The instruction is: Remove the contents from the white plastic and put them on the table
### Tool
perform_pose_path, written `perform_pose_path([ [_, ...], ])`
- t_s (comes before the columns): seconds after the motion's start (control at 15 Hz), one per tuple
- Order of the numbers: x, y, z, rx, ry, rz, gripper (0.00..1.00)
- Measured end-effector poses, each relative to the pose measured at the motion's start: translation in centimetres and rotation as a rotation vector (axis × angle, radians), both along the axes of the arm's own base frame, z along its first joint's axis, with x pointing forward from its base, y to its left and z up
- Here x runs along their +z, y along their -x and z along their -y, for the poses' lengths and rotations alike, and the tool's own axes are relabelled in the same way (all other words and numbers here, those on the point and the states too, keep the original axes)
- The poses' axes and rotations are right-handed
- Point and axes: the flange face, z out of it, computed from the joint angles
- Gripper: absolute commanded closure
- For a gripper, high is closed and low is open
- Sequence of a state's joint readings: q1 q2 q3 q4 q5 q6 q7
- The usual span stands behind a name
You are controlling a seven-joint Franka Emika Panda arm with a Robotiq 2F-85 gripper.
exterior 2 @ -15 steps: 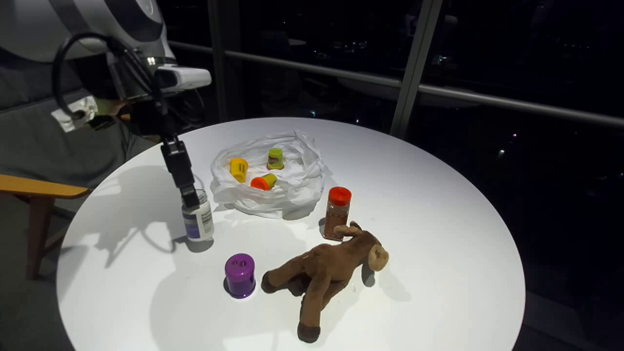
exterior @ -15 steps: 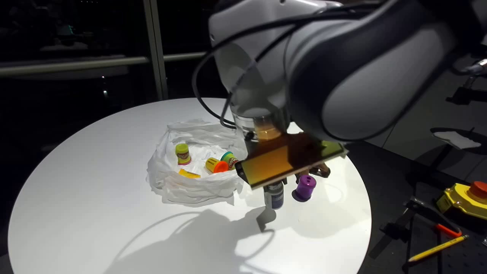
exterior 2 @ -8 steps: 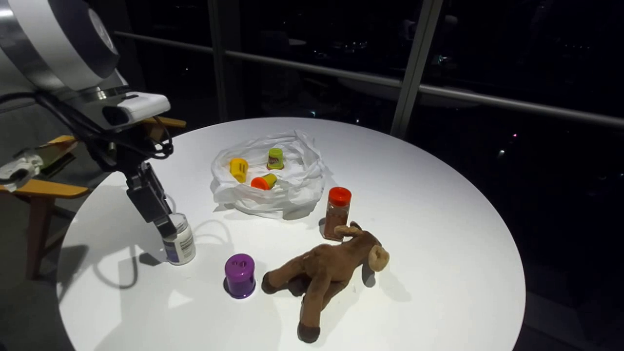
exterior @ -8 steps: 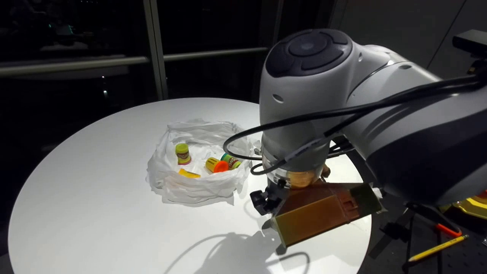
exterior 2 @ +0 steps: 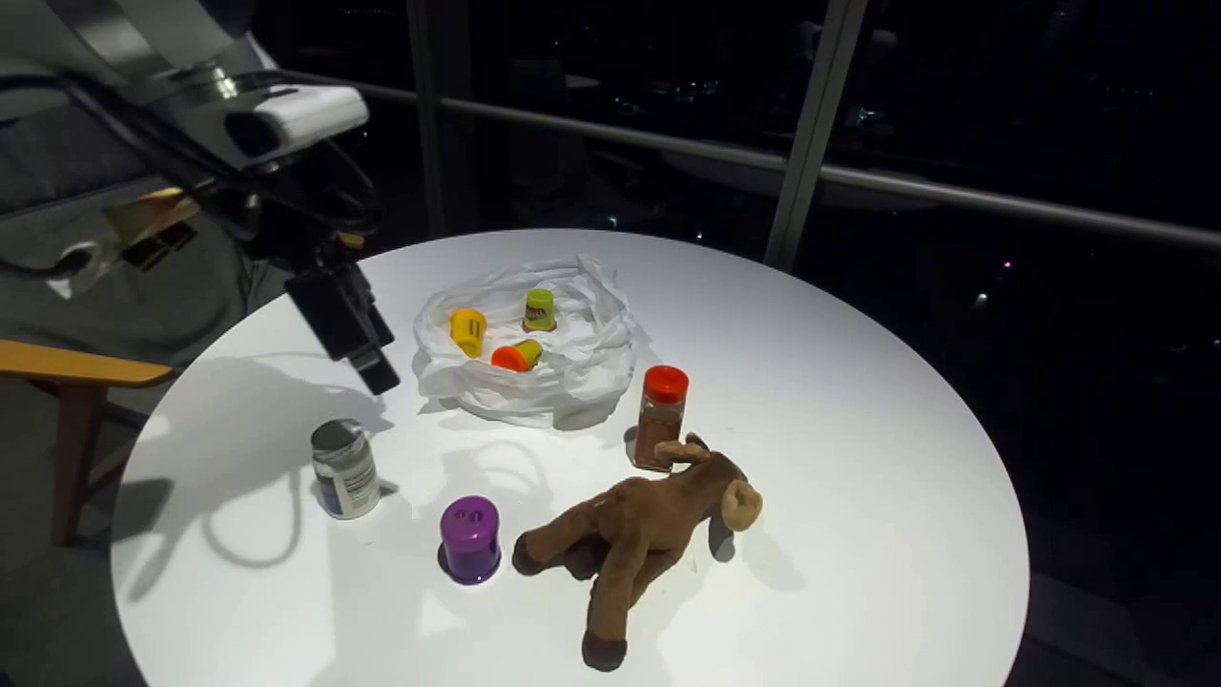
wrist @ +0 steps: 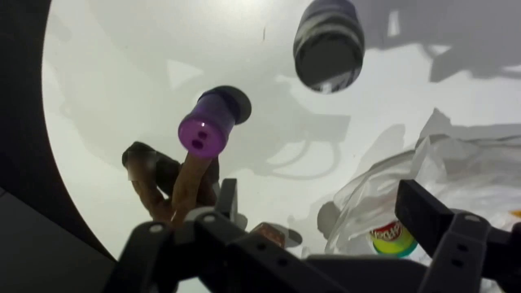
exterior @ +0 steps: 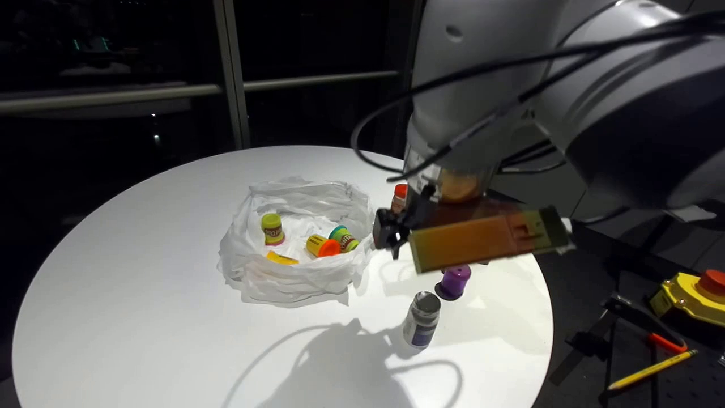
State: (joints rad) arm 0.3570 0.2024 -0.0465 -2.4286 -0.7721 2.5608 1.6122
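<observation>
White bottle (exterior 2: 345,474) has shifted toward the left edge of the desk (exterior 2: 858,496), as seen in an exterior view: a second ago it stood nearer the plastic bag (exterior 2: 599,377), claw (wrist: 319,194) at its neck; it now stands upright on the desk top, well apart from the bag. Claw has lifted off within the last half second and hangs above the bottle, clear of it; wrist view shows its fingers spread wide. Purple pot (exterior 2: 470,541), brown plush animal (exterior 2: 634,520) and red-lidded jar (exterior 2: 660,422) unmoved, all three out on the desk: pot upright between bottle and plush; plush lying, head end just beside the upright jar (contact there cannot be told). Bag unchanged, toward the far edge of the desk in an exterior view. Still inside it: yellow-green tub (exterior: 272,228), upright; orange-lidded tub (exterior: 323,246), on its side; teal-lidded tub (exterior: 343,238), tilted, just beside the orange-lidded one; yellow tub (exterior 2: 468,334), leaning near the bag's wall.
</observation>
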Motion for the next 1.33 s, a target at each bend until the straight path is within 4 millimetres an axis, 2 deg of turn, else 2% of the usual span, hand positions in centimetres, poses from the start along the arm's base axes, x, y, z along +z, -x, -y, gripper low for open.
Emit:
perform_pose_path([
  [0.2,5.0,-2.7,4.9,0.011,-0.042,0.01,0.0],
  [0.33,7.7,-4.6,6.8,0.041,-0.081,0.011,0.0],
  [0.47,9.7,-6.7,7.2,0.094,-0.128,0.006,0.0],
  [0.67,11.5,-10.3,6.0,0.198,-0.192,-0.038,0.0],
  [0.8,11.9,-12.8,4.8,0.268,-0.209,-0.088,0.0],
  [1.0,10.9,-16.5,3.3,0.337,-0.204,-0.148,0.0],
  [1.13,9.6,-18.7,2.1,0.38,-0.184,-0.16,0.0],
  [1.33,6.6,-21.2,-0.2,0.49,-0.124,-0.181,0.0],
])
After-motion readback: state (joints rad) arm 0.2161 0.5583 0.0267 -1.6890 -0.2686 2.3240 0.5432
